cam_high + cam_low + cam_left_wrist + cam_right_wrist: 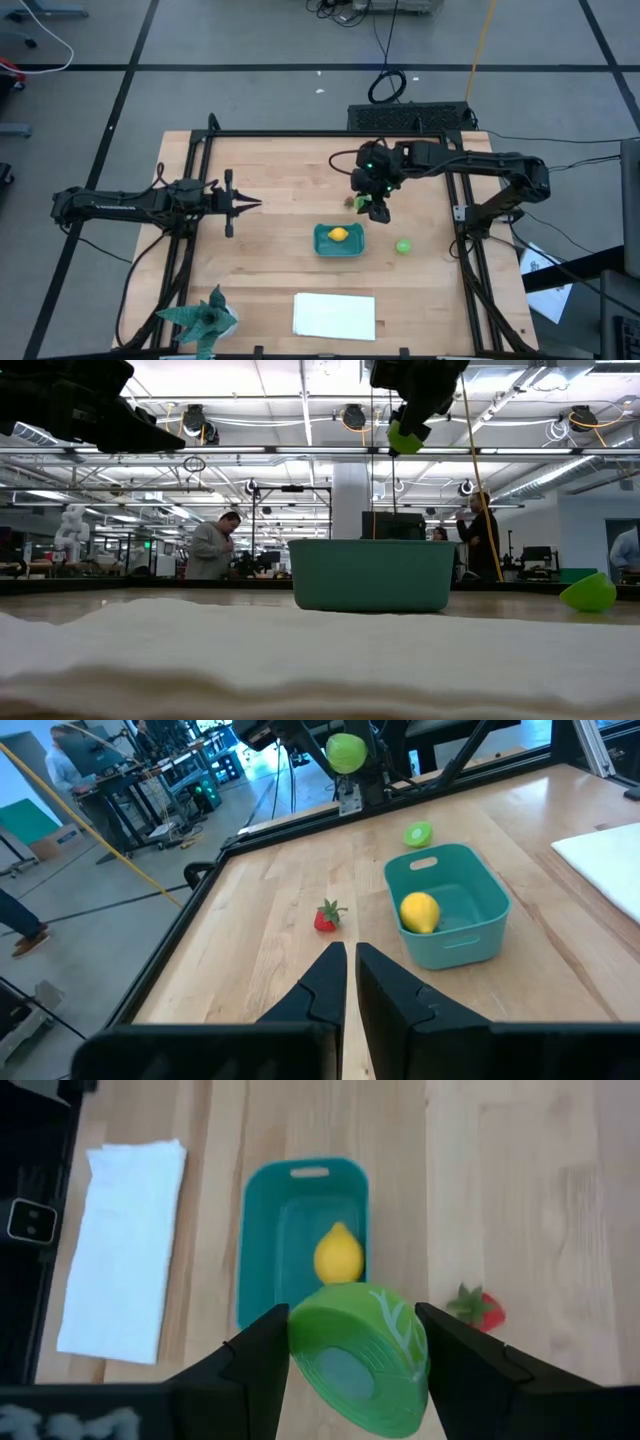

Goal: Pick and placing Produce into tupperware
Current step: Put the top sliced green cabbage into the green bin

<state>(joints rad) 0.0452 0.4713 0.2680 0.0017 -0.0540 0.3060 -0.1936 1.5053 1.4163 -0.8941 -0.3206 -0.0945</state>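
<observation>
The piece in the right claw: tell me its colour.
Bright green, with pale streaks on its skin; the right wrist view shows the piece best, held in the right claw.

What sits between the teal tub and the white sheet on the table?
Nothing: in the high view, only bare wood separates the teal tub from the white sheet.

Table (250, 170) seen from straight overhead in high view, w/ both arms; low view set at tabletop level, close behind white sheet (300, 660), facing room. Teal tub (338, 240) shared by all views, incl. both wrist cams, right one looking steeply down.
</observation>
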